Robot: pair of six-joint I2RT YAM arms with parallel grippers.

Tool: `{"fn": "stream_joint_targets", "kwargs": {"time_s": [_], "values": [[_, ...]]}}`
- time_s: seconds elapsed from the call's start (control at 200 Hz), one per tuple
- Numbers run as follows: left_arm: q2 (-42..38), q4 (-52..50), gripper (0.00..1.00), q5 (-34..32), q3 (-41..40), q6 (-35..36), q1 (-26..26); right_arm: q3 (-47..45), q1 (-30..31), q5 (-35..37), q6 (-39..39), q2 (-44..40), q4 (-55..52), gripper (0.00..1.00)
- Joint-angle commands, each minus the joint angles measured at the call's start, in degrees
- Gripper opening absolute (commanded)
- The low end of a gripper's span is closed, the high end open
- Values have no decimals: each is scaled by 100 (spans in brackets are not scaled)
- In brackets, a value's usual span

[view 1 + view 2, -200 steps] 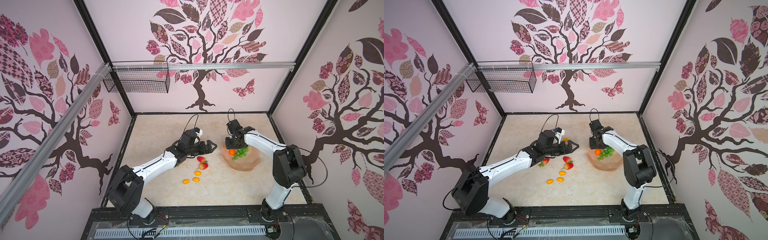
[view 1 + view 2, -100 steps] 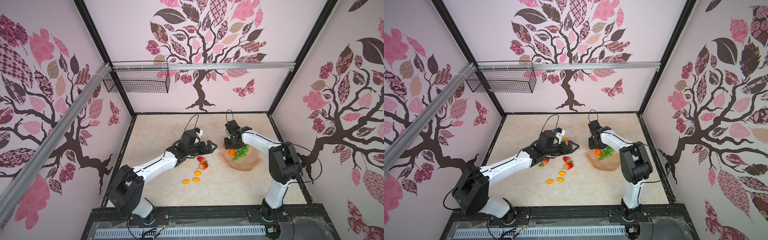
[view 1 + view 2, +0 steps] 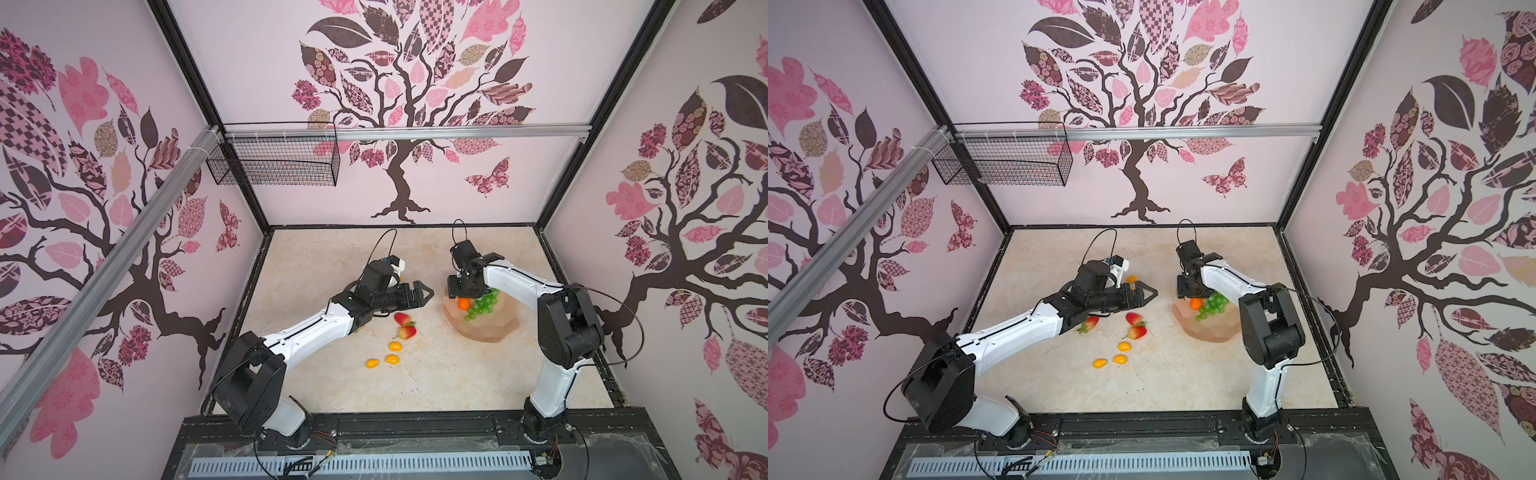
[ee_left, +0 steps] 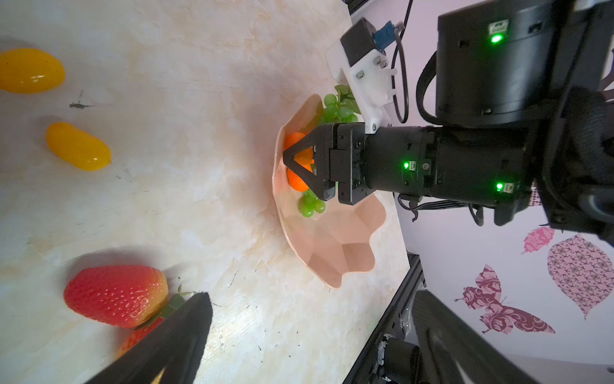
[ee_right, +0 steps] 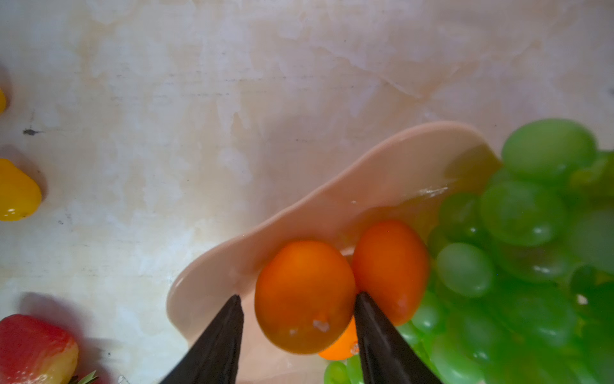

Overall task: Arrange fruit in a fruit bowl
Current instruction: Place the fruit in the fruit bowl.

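Beige marbled tabletop (image 3: 332,257), tree-decal walls (image 3: 257,62), fruit bowl (image 3: 486,328)

Marbled tabletop (image 3: 324,257): bowl (image 3: 492,330), strawberries (image 3: 402,319), yellow ovals (image 3: 395,346).

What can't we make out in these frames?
- Left gripper: open, but jaws half out of frame in its wrist view.
- Strawberry: partly under the left arm in a top view.
- Bowl: far rim hidden by the right arm in both top views.
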Motion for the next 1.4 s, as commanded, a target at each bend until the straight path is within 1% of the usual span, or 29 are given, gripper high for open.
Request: {"fn": "stream_joint_targets", "kwargs": {"time_s": [0.0, 0.21, 0.29, 0.42, 0.525, 0.66, 0.75, 1.0, 1.395], "values": [[-301, -126, 98, -116, 141, 129, -15, 249, -36, -100, 77, -258, -236, 58], [-677, -375, 98, -398, 1, 100, 27, -8, -19, -164, 237, -880, -174, 59], [-813, -525, 98, -408, -45, 109, 103, -111, 23, -201, 289, -1081, -151, 59], [-1087, -728, 98, -443, -173, 161, 281, -268, 243, -274, 368, -1360, 55, 59], [-1342, -874, 98, -404, -330, 196, 540, -232, 507, -349, 468, -1398, 193, 59], [-1680, -1102, 98, -355, -497, 289, 885, 106, 860, -331, 528, -1163, 189, 59], [-1864, -1244, 98, -351, -579, 338, 1019, 338, 951, -464, 569, -943, 189, 59], [-2183, -1343, 98, -214, -845, 303, 1338, 1010, 1196, -507, 536, -282, 53, 59], [-2502, -1368, 98, 489, -1181, 317, 2488, 2055, 1587, -434, 357, 781, -284, 59]]}}
